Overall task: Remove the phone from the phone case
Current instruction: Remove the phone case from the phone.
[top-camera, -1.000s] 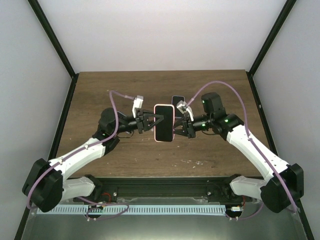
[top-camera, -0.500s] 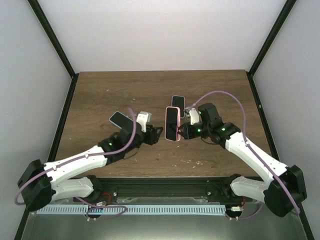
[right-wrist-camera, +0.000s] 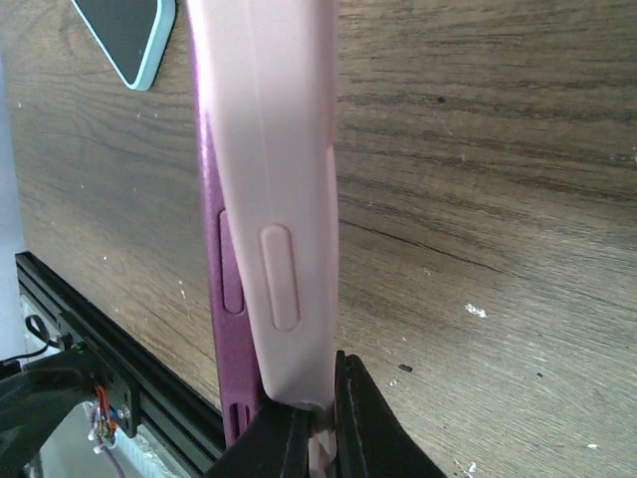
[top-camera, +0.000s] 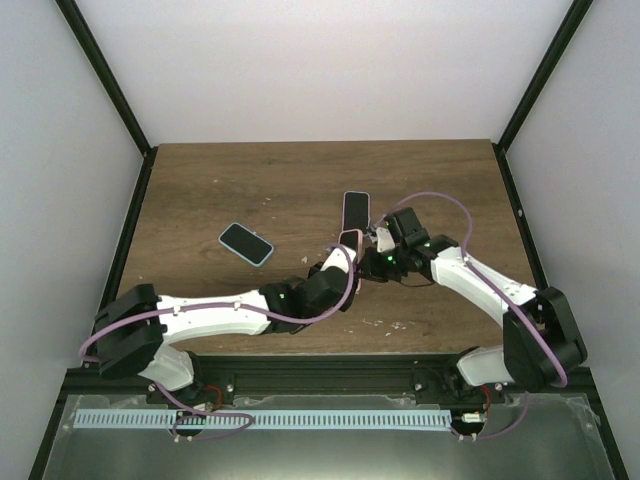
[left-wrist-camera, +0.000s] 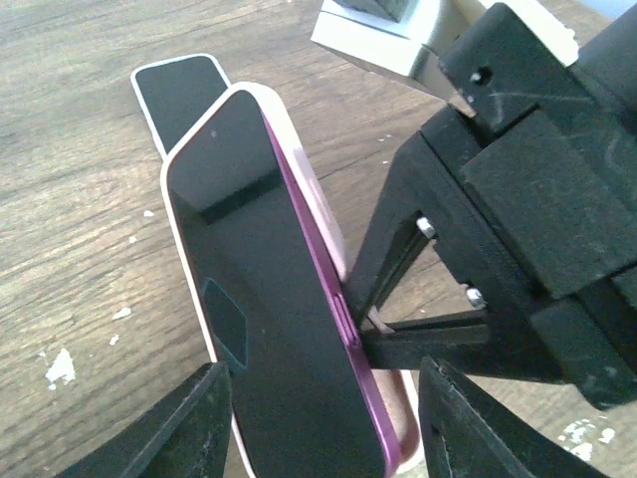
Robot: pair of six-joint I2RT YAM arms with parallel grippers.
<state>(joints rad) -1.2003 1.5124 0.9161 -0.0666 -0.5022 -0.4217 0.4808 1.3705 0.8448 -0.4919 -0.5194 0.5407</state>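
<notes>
Table (top-camera: 200, 180): brown wood, pale flecks on it. Both arms meet right of centre.

Phone case (right-wrist-camera: 289, 149), pink, with phone (left-wrist-camera: 269, 299) in it, sits between the two grippers. The top view shows it at a slant. Its long axis runs near-to-far and its dark screen faces the left arm. Phone's magenta side shows bare beside the case wall along the right long edge.

Right gripper (right-wrist-camera: 323, 398): clamped on the case's edge.

Left gripper (left-wrist-camera: 320, 373): fingers spread either side of the phone's near end. Cannot tell if they press on it.

Hidden: phone's near end cut off in the left wrist view, and the arms cover most of it from above.

Two spare phones lie flat: one (top-camera: 246, 243) to the left, one (top-camera: 356, 209) just beyond the held one.
</notes>
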